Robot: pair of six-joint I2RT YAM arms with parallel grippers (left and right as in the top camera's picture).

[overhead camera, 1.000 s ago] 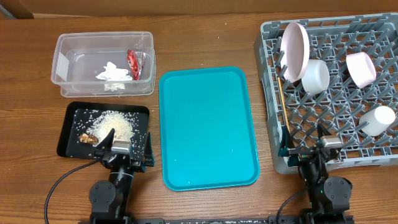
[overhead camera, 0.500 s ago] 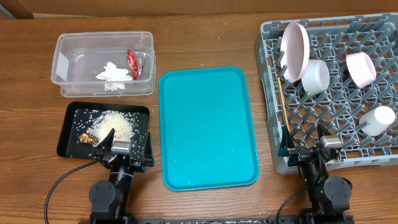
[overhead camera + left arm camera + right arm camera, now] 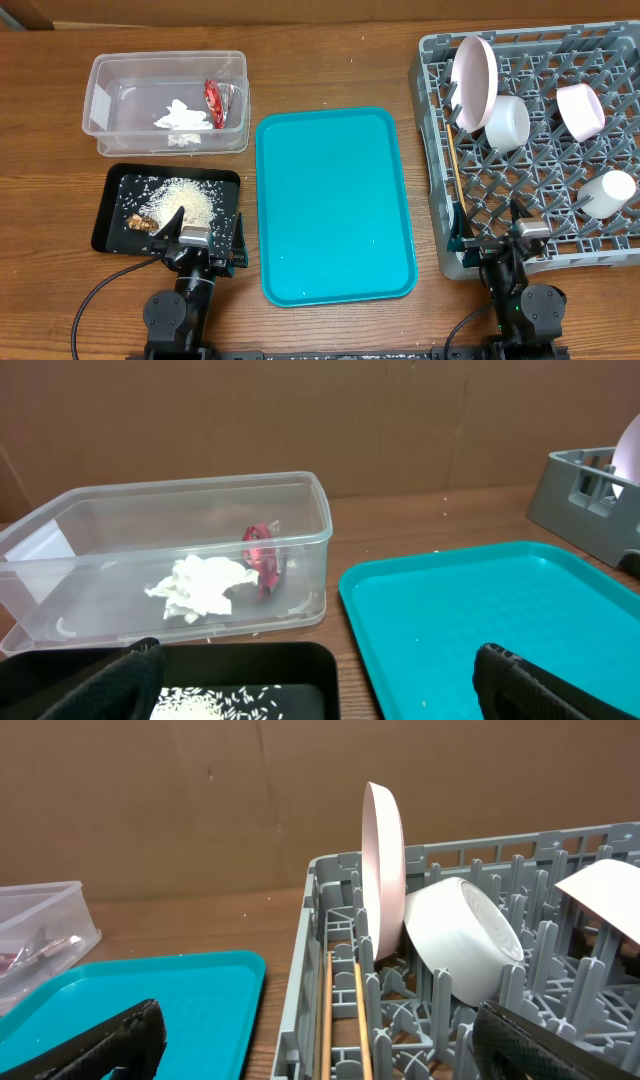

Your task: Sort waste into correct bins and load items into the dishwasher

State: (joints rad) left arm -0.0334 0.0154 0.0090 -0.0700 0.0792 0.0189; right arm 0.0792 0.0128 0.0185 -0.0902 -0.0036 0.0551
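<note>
Both pincers stand released and empty at the near edge of the wooden worktop (image 3: 330, 50). My left pincer (image 3: 200, 246) sits over the near rim of the shallow black rectangular tray (image 3: 112, 215), which holds the loose white rice grains (image 3: 185, 197). My right pincer (image 3: 490, 238) sits at the near left corner of the large grey plastic lattice rack (image 3: 440, 262). Straight ahead of it, two thin wooden chopsticks (image 3: 340, 1020) lie in the rack, long axis running away from it. I judge nothing is left to fetch.
</note>
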